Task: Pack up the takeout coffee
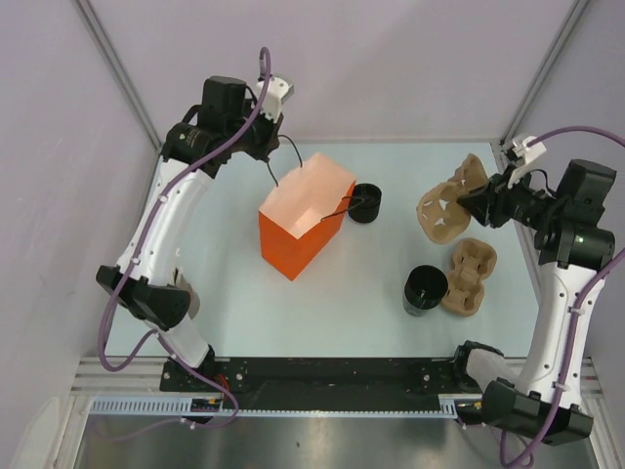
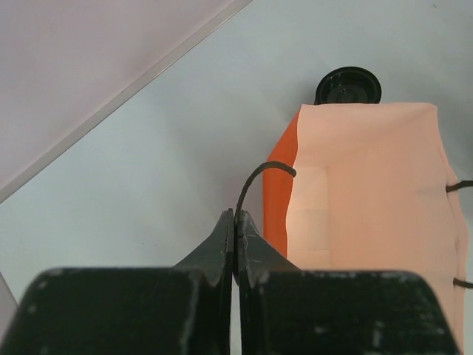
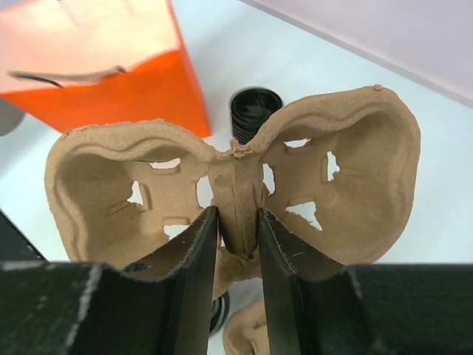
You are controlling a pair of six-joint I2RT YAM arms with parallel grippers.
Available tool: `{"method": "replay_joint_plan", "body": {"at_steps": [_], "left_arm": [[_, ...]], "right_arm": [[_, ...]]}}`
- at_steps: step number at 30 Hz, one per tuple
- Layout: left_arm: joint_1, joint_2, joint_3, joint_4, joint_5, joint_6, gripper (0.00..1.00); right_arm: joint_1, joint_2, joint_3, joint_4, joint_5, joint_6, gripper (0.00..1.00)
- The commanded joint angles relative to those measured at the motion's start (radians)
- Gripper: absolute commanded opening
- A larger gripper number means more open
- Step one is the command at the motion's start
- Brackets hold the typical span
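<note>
The takeout coffee, a small black lidded cup, stands on the table against the far right side of the orange paper bag. It also shows beyond the bag as the coffee, and past the carrier as the coffee. My left gripper hangs above the bag's back left corner. In its wrist view the left gripper is shut on the bag's thin black cord handle. My right gripper is shut on the centre ridge of a brown pulp cup carrier, held off the table at the right.
A second pulp carrier lies on the table at the right, with a wider open black cup beside it on its left. Grey enclosure walls close in the table at the back and both sides.
</note>
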Motion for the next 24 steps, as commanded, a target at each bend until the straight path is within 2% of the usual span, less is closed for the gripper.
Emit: {"method": "replay_joint_plan", "body": {"at_steps": [1,5,9,13,24], "left_arm": [[-0.023,-0.062,-0.042,0.019,-0.049,-0.068,0.00],[-0.027,-0.056,-0.081,0.015,-0.068,-0.059,0.01],[-0.027,-0.054,-0.102,0.024,-0.052,-0.061,0.00],[-0.028,-0.054,-0.098,0.035,-0.048,-0.065,0.00],[-0.028,-0.080,-0.130,0.114,-0.069,-0.074,0.00]], "right_arm": [[0.130,0.034,0.114,0.056,0.042,0.080,0.33],[0.309,0.098,0.274,0.070,0.148,0.135,0.33],[0.511,0.205,0.437,0.063,0.182,0.177,0.33],[0.639,0.342,0.551,0.075,0.211,0.200,0.32],[0.728,0.586,0.646,0.225,0.046,0.393,0.32]]}}
